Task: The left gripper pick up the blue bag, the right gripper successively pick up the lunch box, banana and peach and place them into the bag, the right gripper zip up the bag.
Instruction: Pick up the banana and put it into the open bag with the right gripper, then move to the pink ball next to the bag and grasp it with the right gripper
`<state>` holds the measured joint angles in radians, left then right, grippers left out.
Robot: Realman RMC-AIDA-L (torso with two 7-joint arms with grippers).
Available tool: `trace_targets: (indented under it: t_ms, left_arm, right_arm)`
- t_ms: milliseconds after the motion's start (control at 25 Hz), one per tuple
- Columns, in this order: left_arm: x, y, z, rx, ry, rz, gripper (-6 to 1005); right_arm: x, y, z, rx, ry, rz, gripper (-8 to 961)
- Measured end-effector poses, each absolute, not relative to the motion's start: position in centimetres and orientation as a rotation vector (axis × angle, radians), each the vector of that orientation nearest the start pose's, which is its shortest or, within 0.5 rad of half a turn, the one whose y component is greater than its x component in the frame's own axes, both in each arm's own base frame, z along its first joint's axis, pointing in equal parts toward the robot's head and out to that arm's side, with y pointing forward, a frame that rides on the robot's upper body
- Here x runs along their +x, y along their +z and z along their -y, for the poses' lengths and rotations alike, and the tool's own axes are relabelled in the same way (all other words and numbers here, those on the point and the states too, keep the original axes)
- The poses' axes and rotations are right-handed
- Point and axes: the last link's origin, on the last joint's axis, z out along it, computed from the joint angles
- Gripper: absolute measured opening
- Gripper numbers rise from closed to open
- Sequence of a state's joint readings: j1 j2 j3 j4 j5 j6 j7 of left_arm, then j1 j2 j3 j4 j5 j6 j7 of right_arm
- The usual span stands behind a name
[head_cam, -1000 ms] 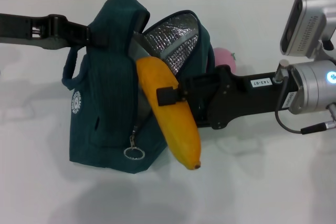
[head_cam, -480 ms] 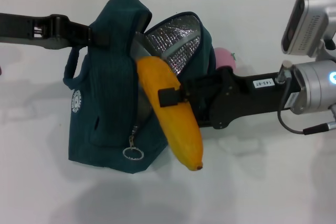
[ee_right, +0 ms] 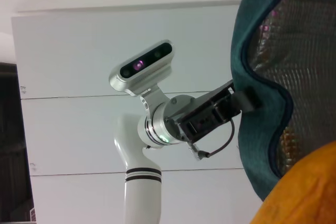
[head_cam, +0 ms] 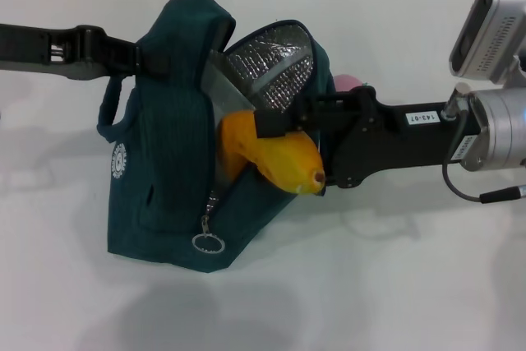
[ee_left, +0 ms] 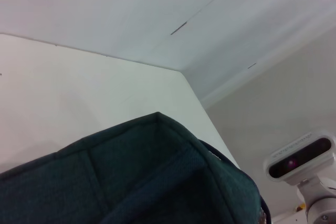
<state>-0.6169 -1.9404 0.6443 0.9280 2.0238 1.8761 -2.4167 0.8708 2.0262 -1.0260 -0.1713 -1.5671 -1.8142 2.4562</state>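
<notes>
The blue bag (head_cam: 173, 162) stands on the white table with its flap thrown back, showing silver lining (head_cam: 275, 67). My left gripper (head_cam: 141, 57) holds its top corner from the left. My right gripper (head_cam: 283, 147) is opening on the yellow banana (head_cam: 275, 162), which lies tilted with one end inside the bag's mouth and its tip sticking out towards the right. In the right wrist view the banana (ee_right: 307, 192) sits just below the bag's lined rim (ee_right: 262, 93). The pink peach (head_cam: 347, 85) peeks out behind the right arm. The lunch box is hidden.
The bag's zipper pull with a metal ring (head_cam: 209, 241) hangs at the front. A loop handle (head_cam: 107, 117) droops on the bag's left side. White table (head_cam: 370, 285) stretches in front and to the right. The left wrist view shows bag fabric (ee_left: 131, 182).
The right gripper has lifted and turned the banana from hanging steeply in front of the bag to lying flatter, with its upper end pushed into the opening. The bag and left arm stayed put.
</notes>
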Motion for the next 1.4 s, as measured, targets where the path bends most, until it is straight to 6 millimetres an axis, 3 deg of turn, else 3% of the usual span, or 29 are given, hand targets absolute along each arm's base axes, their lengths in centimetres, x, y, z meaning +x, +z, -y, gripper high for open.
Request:
trace_targets:
  t_ms: [440, 600, 680, 920, 1040, 1240, 1400]
  left_arm:
    - [-22.1, 9.8, -34.5, -2.622, -0.699, 1.608, 36]
    - [-22.1, 9.9, -34.5, -2.623, -0.701, 1.606, 36]
    - [-22.1, 9.9, -34.5, -2.619, -0.704, 1.607, 36]
    - [-22.3, 9.9, -34.4, -2.61, -0.712, 1.614, 36]
    - [-22.4, 9.8, -34.3, -2.607, -0.714, 1.618, 36]
    - [-22.6, 9.8, -34.2, -2.595, -0.72, 1.63, 36]
    - [-22.6, 9.8, -34.2, -2.596, -0.73, 1.628, 36]
  right_arm:
    - [13.9, -1.3, -33.4, 1.814, -0.815, 1.49, 770]
    - [14.0, 0.7, -33.7, 1.879, -0.899, 1.4, 860]
    - [14.4, 2.0, -34.0, 1.95, -0.942, 1.347, 859]
    - [16.4, 7.4, -35.1, 2.278, -1.105, 1.152, 855]
    - [17.3, 9.1, -35.8, 2.512, -1.079, 1.071, 853]
    - [18.4, 10.5, -37.7, 3.024, -0.775, 1.003, 851]
    - [18.5, 11.0, -39.4, 3.201, -0.58, 1.007, 849]
